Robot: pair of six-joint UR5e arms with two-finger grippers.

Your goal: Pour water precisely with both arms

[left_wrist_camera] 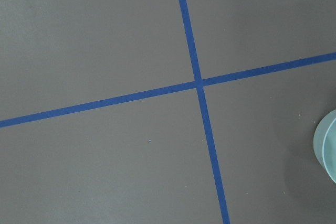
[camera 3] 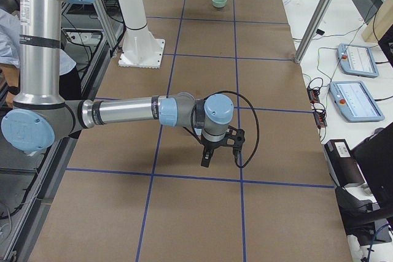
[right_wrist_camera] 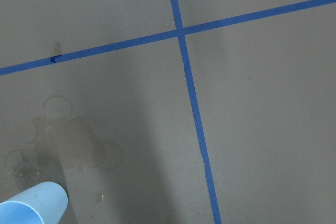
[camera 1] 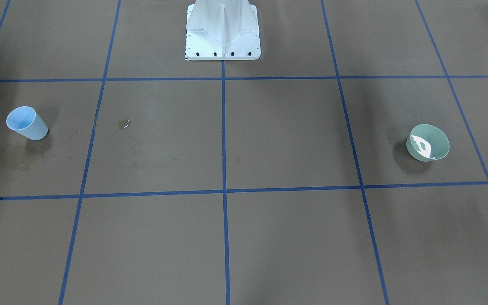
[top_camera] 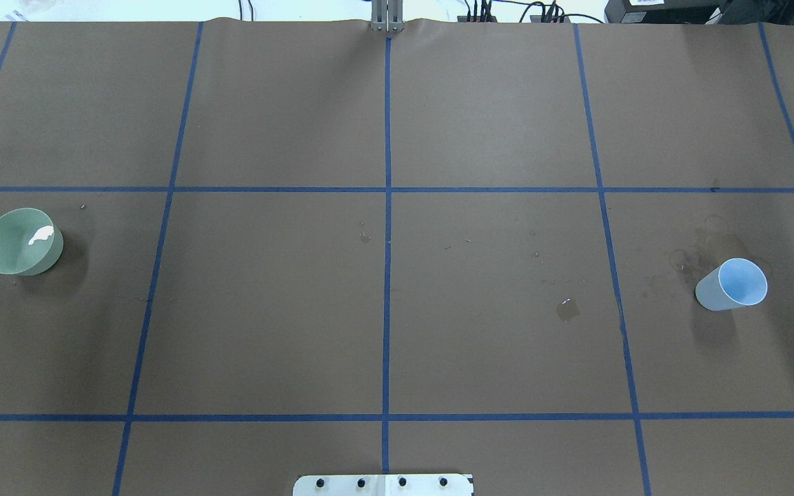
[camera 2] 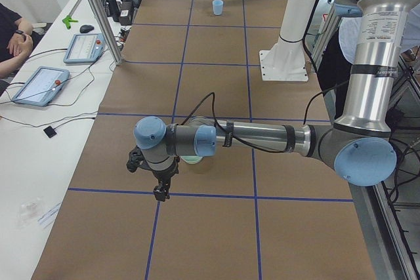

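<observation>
Both jaw states: we cannot tell. Pale blue plastic cup [right_wrist_camera: 31,203] near right gripper [camera 3: 209,157]: likely light, crushable; grip mid-wall.

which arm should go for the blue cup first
Right arm. The blue cup sits on the robot's right, and the right wrist view catches it at its lower edge. The left arm hangs by the green bowl on the far side.

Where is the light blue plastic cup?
In the overhead view, the light blue plastic cup sits far right, on the robot's right side, beside damp stains.
</observation>
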